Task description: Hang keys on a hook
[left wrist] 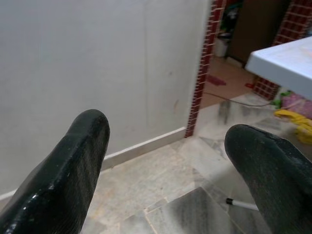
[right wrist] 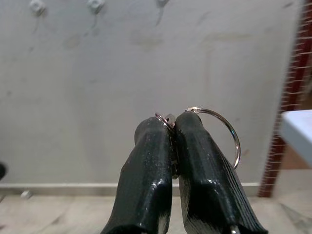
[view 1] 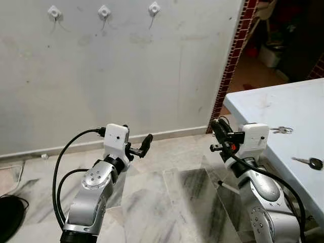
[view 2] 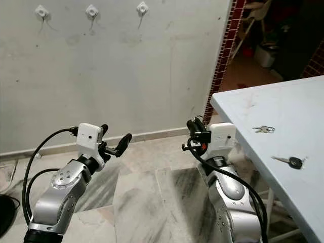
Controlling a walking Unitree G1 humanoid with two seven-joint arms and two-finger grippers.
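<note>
My right gripper is shut on a key ring, whose silver loop sticks out beside the fingertips; the keys themselves are hidden between the fingers. It is held up left of the table, facing the wall. Three white hooks sit high on that wall, well above and beyond both grippers. My left gripper is raised at the same height, open and empty. Two more keys lie on the table: a silver set and a black-headed key.
The pale blue table stands at my right, its edge close to the right arm. A red brick doorway edge ends the wall at the right. Marble floor lies between me and the wall. A black cable and round object lie at far left.
</note>
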